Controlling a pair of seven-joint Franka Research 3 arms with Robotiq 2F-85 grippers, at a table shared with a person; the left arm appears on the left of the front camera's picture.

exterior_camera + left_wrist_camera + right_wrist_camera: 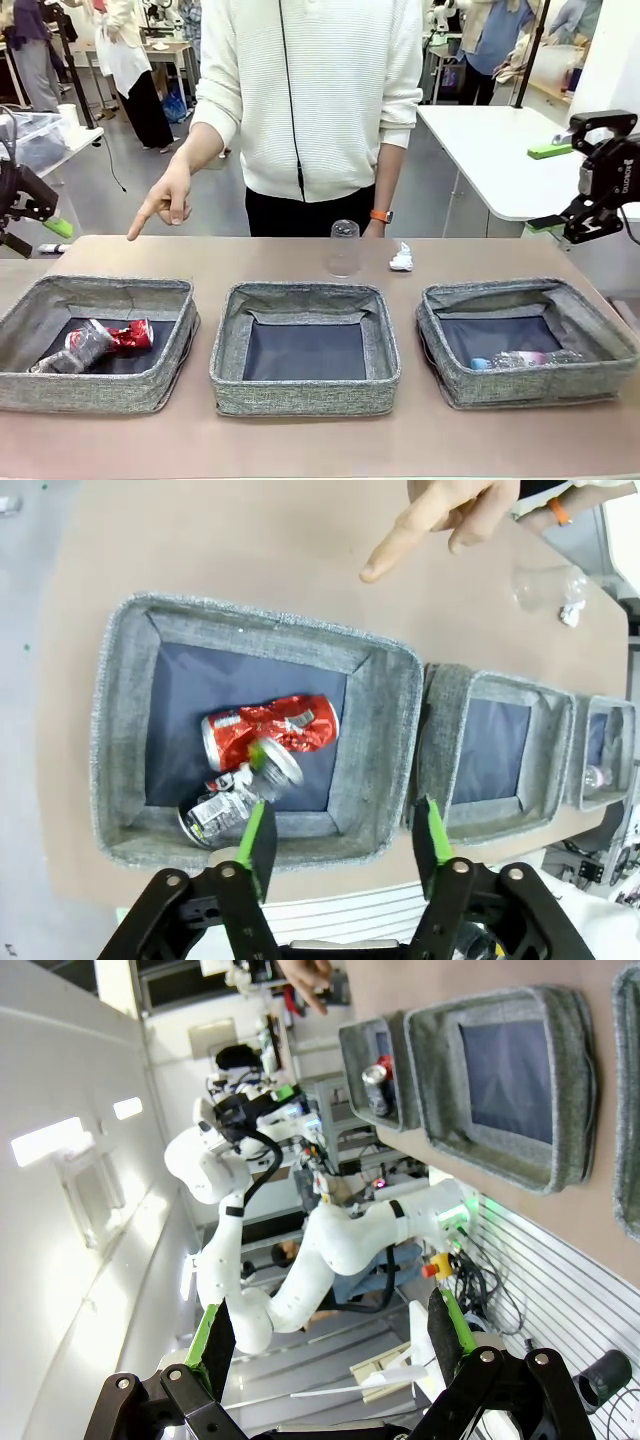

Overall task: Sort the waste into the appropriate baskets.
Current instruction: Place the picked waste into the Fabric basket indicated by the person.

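Clear plastic cup (343,247) standing at far table edge, beyond middle basket (305,395); paper wad (401,258) just right of it. Probably light, thin, slick, crushable: best pinched gently across its wall. Left gripper (341,840) over left basket (120,730), jaws apart, empty. Right gripper (325,1335) spread wide, empty.

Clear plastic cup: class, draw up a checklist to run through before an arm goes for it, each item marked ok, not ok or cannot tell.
1. Clear plastic cup stands free on the table: ok.
2. Crumpled paper wad apart from it: ok.
3. Left gripper open, nothing held: ok.
4. Right gripper open, nothing held: ok.
5. Person's hand away from the cup: ok.
6. Middle basket has room: ok.
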